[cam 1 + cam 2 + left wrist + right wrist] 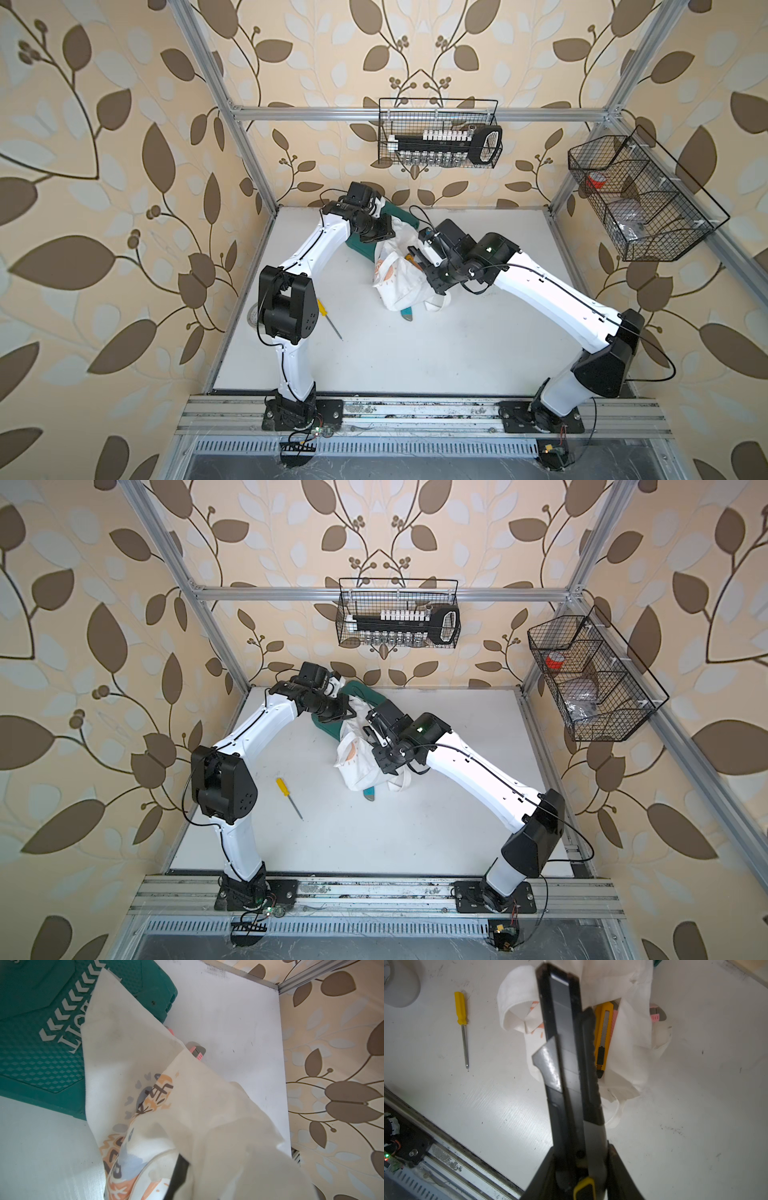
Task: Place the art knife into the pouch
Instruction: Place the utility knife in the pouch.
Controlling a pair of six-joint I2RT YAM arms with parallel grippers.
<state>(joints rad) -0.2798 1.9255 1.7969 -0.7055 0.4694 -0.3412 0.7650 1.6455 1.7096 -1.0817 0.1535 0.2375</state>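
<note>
Over the white surface (457, 353), the left jaws clench the pouch (399, 286) by its lifted edge; the right jaws grip the black art knife (566, 1053) above it

Yellow knife (603, 1028) lies in pouch (633, 1026) opening; green case (37, 1053) behind; table (457, 353) open on near side.

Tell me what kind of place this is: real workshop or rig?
Probably a purpose-built robot test cell, not a real room: an aluminium extrusion frame lined with leaf-print wallpaper, left arm and right arm bolted to a front rail, and wire baskets hung on the frame.
</note>
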